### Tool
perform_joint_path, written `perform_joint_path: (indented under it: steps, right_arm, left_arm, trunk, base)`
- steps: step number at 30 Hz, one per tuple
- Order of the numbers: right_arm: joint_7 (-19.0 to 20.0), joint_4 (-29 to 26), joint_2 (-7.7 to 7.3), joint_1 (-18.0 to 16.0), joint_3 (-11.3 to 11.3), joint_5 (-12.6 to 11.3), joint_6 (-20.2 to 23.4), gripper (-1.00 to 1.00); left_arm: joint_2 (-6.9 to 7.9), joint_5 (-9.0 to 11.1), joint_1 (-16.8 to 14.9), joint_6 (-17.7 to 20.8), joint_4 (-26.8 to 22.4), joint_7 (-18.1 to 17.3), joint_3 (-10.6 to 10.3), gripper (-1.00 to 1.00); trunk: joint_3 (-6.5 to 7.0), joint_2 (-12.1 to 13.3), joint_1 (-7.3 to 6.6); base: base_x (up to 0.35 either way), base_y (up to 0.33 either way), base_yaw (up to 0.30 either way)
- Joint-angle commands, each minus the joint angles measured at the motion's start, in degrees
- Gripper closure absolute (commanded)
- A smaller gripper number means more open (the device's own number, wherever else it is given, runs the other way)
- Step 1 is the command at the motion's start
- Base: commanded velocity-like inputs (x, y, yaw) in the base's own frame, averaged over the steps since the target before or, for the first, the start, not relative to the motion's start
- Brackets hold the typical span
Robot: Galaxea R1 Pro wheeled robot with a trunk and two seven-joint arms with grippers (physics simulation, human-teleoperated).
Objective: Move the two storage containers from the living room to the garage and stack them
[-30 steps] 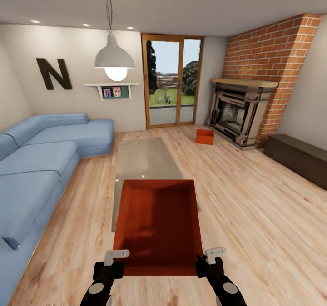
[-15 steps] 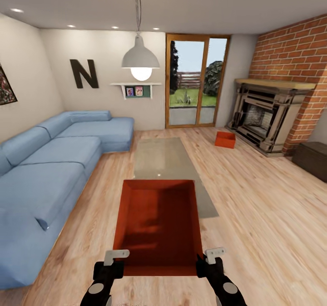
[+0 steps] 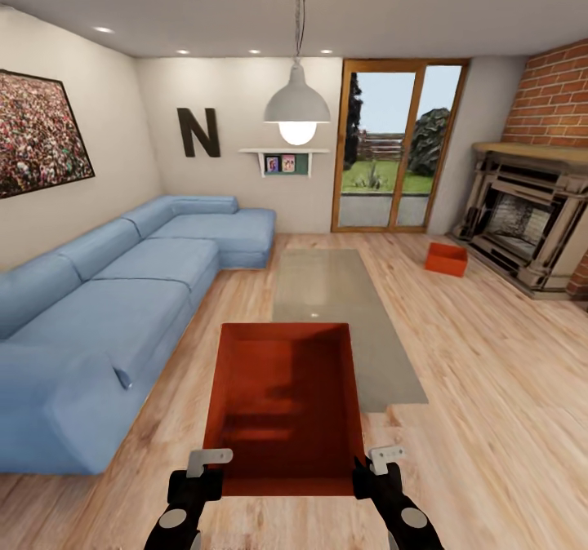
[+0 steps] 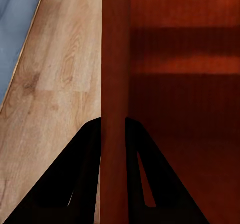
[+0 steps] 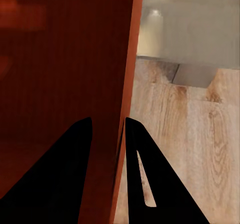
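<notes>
I carry one orange-red storage container (image 3: 283, 407) in front of me above the wood-plank floor of the living room. My left gripper (image 3: 204, 470) is shut on its left wall (image 4: 114, 84), and my right gripper (image 3: 374, 470) is shut on its right wall (image 5: 125, 84). In each wrist view the thin wall runs between the two dark fingers. The second storage container (image 3: 446, 259) sits on the floor far ahead at the right, near the fireplace (image 3: 531, 223).
A blue corner sofa (image 3: 106, 305) fills the left side. A grey glass table stands ahead in the middle. Wood-framed glass doors (image 3: 398, 158) stand in the far wall, and a pendant lamp (image 3: 296, 109) hangs from the ceiling.
The whole view has swung to the left: the sofa and a wall picture came in, the fireplace slid to the right edge. The held container and both grippers keep their places in the picture.
</notes>
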Motion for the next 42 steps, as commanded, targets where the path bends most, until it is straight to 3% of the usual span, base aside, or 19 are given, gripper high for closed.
perform_joint_path:
  steps: [1,42]
  right_arm:
    - [0.3,-0.11,0.0,-0.02,-0.11,0.41,0.38,1.0]
    - [0.3,-0.08,0.0,0.0,-0.12,0.41,0.38,1.0]
  left_arm:
    - [0.03,-0.55,-0.05,0.39,-0.13,0.51,-0.14,1.0]
    - [0.03,-0.55,-0.04,0.39,-0.13,0.51,-0.14,1.0]
  trunk:
    - [-0.13,-0.14,0.04]
    - [-0.13,-0.14,0.04]
  base:
    - [0.0,0.0,0.298]
    - [0.0,0.0,0.298]
